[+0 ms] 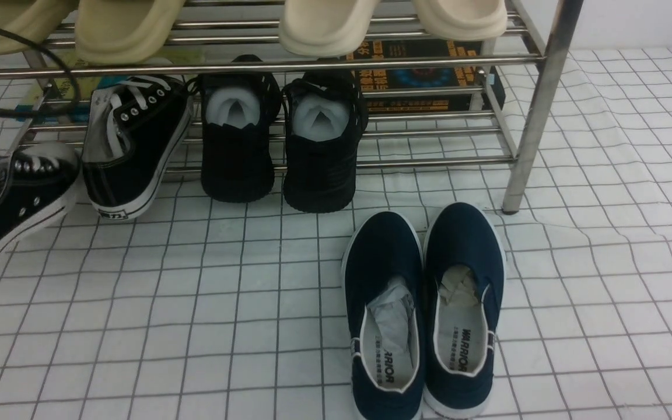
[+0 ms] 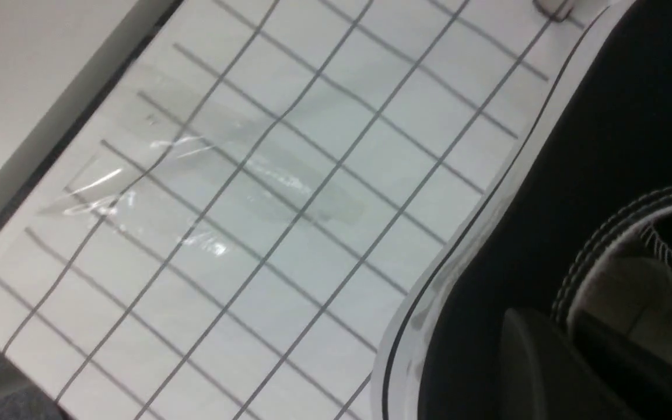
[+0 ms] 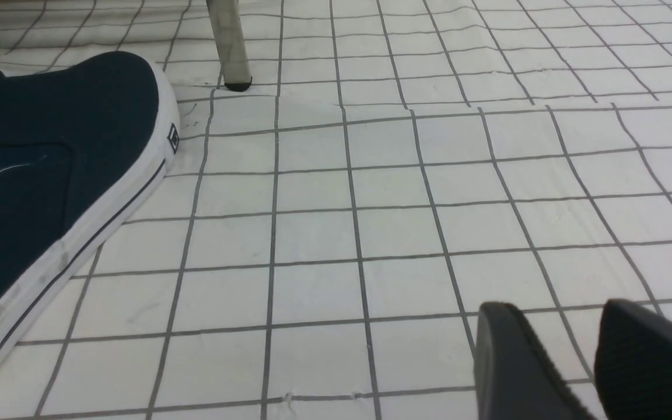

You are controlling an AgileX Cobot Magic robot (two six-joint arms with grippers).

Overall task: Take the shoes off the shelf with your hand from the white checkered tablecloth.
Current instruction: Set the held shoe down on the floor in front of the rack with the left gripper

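One of the shoes, a black canvas sneaker [image 1: 132,146] with white laces, leans on the lower bars of the shelf [image 1: 312,63]. Its mate [image 1: 15,198] is at the far left, in front of the shelf and tilted over the white checkered tablecloth [image 1: 196,326]. In the left wrist view my left gripper [image 2: 552,326] is shut on that sneaker's [image 2: 604,146] side wall at the collar, with one finger [image 2: 534,367] outside and the other inside. The hand itself is mostly out of the front view; only its cables [image 1: 50,58] show. My right gripper [image 3: 557,309] hangs open over bare cloth.
An all-black knit pair [image 1: 277,146] stands on the lower tier beside the sneaker, with a dark box [image 1: 423,76] behind. Beige slippers [image 1: 324,23] lie on the top tier. Navy slip-ons [image 1: 423,309] sit on the cloth in front of the shelf's right leg [image 1: 531,134].
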